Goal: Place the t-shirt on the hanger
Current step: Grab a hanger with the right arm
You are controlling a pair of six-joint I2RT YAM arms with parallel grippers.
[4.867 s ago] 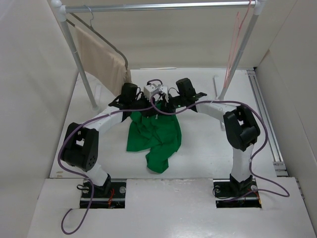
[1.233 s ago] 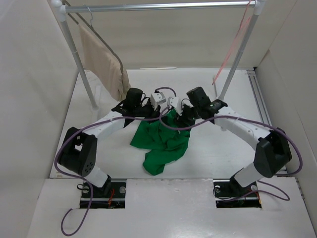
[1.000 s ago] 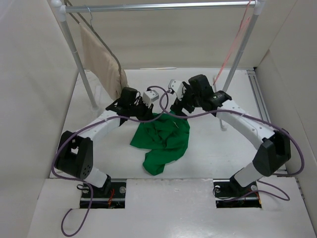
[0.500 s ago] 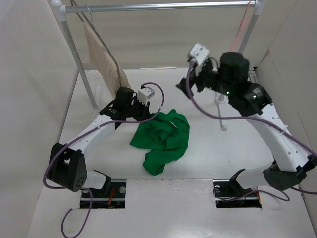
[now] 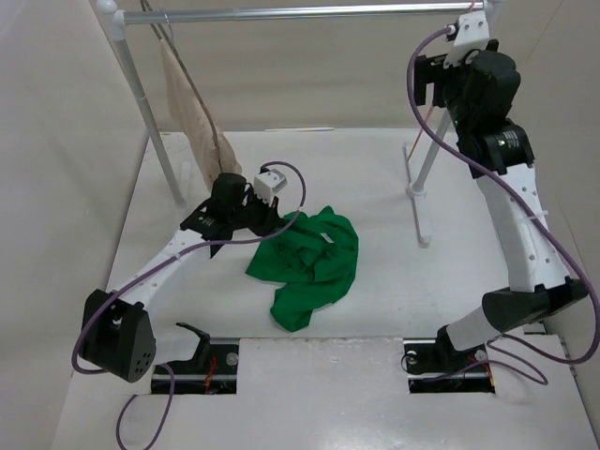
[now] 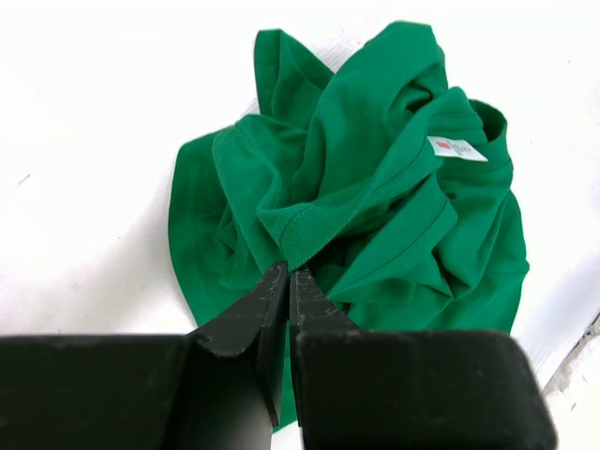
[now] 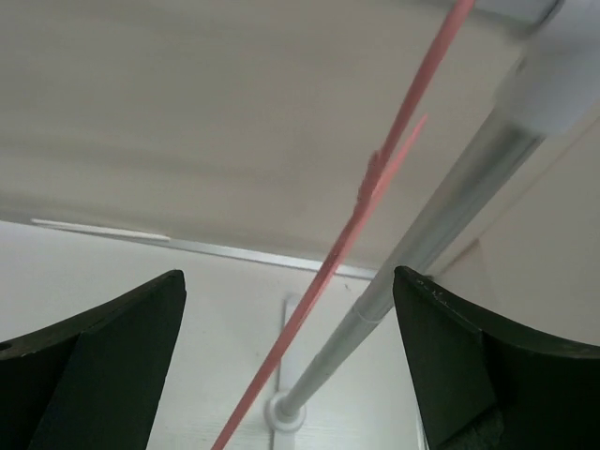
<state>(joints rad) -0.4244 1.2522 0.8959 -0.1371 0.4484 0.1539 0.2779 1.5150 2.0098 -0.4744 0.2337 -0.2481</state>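
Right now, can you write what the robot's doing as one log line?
left gripper shut, tips at t-shirt hem | right gripper open, up high facing hanger | t-shirt crumpled on table, not on hanger

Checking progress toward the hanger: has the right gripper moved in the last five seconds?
Yes. The right gripper left the t-shirt and rose to the rail's right end, beside the hanger.
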